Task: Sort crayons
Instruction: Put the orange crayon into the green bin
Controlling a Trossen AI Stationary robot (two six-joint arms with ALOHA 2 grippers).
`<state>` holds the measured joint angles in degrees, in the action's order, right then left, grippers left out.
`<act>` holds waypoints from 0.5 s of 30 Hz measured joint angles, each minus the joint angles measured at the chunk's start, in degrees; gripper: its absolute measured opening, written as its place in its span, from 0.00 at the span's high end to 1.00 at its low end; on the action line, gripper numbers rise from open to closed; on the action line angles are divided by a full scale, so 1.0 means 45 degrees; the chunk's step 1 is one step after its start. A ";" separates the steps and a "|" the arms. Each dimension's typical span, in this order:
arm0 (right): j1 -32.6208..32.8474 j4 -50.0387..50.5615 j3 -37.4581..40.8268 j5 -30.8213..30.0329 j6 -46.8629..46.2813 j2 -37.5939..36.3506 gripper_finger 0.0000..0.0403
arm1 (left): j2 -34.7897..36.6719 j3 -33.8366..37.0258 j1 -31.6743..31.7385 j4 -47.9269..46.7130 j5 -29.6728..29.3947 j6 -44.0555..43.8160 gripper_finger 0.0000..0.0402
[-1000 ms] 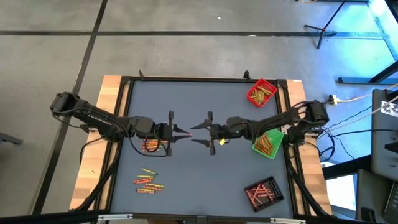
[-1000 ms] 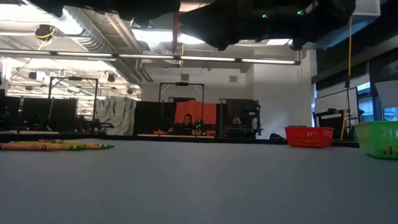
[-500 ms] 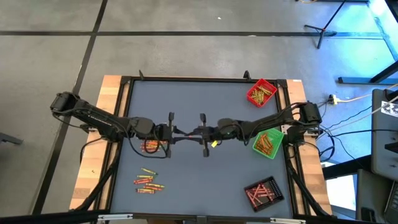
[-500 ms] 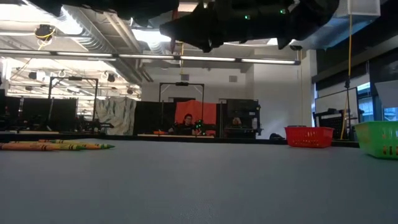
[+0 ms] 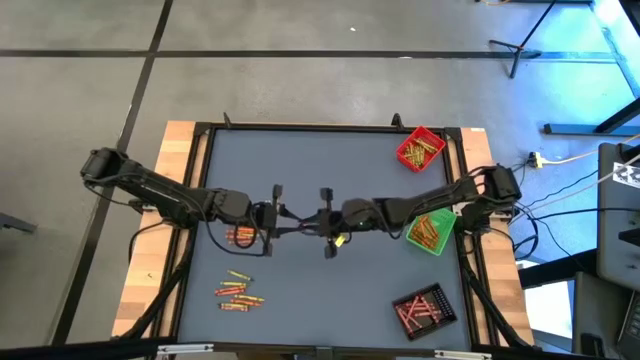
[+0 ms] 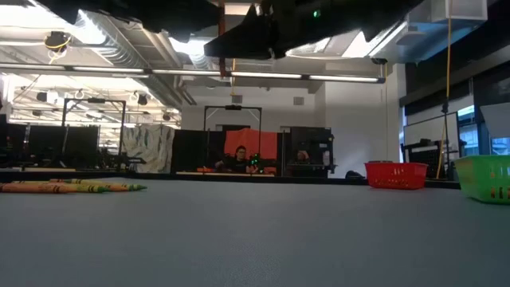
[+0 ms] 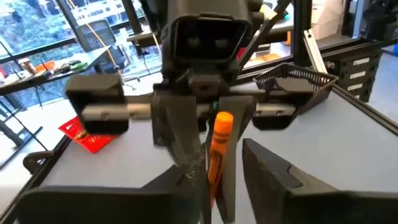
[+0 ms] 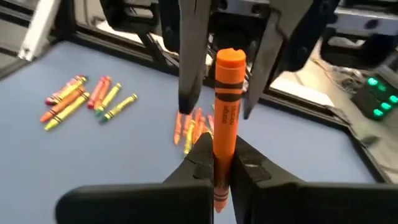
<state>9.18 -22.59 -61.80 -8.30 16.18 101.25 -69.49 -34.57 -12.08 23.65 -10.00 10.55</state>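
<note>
A hand-over in mid-air is the step in hand. The right jaws (image 8: 222, 163) are clamped shut on the lower part of an orange crayon (image 8: 226, 112), which stands upright between them. The left jaws (image 8: 227, 93) stand parted around the crayon's upper end, their fingers either side and seemingly no longer gripping. Both sets of jaws meet above the middle of the tabletop (image 5: 330, 170). Beyond the left jaws lie loose crayons (image 8: 87, 99) on the tabletop; behind the right jaws sits the green tray (image 5: 432, 230), with the red tray (image 5: 420, 149) farther off. Next, I judge, the left arm should back clear so the right can carry the crayon to its tray.
</note>
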 joint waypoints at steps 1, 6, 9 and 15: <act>0.0091 0.0505 -0.0059 -0.0313 0.0017 -0.0169 0.97 | 0.0062 0.0000 0.0000 -0.0067 -0.0024 0.0010 0.76; 0.0817 0.3250 -0.0127 -0.2237 -0.0162 -0.1141 0.90 | 0.0448 0.0000 -0.0026 -0.0472 -0.0027 0.0014 0.74; 0.1253 0.5376 -0.0132 -0.2907 -0.1096 -0.2064 0.92 | 0.0655 -0.0010 -0.0024 -0.0779 -0.0029 -0.0060 0.74; 0.1895 0.9321 -0.0127 -0.3228 -0.3881 -0.3547 0.96 | 0.0674 -0.0010 -0.0024 -0.1142 -0.0029 -0.0219 0.74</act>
<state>17.71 19.35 -62.37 -22.82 -1.28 85.29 -66.46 -34.61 -12.19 18.51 -10.13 9.56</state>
